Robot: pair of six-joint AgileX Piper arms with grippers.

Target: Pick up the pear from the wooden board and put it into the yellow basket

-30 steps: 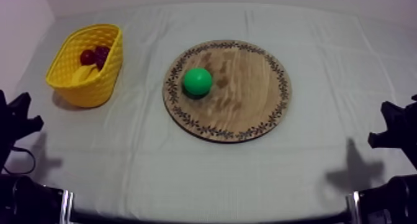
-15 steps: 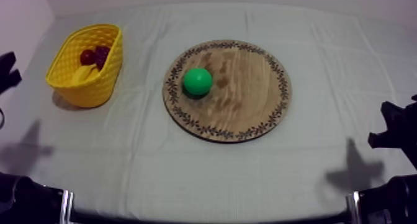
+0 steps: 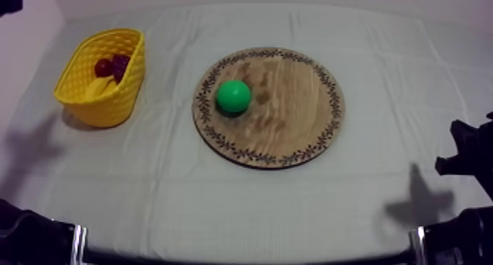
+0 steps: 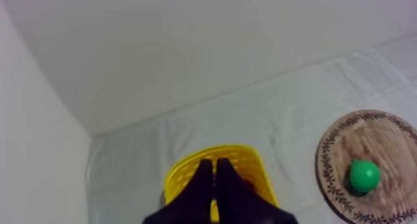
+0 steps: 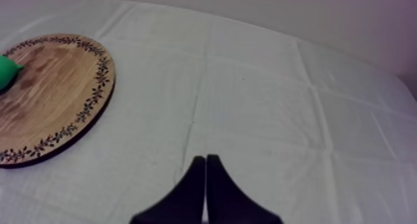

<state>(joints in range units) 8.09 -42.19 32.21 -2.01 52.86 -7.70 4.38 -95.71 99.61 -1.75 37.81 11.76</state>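
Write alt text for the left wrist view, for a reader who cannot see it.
The left gripper, its black fingers shut together, points at the yellow basket. Off to one side, apart from the basket, the green pear sits on the round wooden board on the grey-white cloth.

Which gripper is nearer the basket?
Left. The left gripper hangs by the basket, fingers together. The right gripper sits low at the opposite side, beyond the board.

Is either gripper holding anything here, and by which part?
Nothing is held. The left gripper and right gripper are both shut on nothing; the pear lies on the wooden board, untouched.
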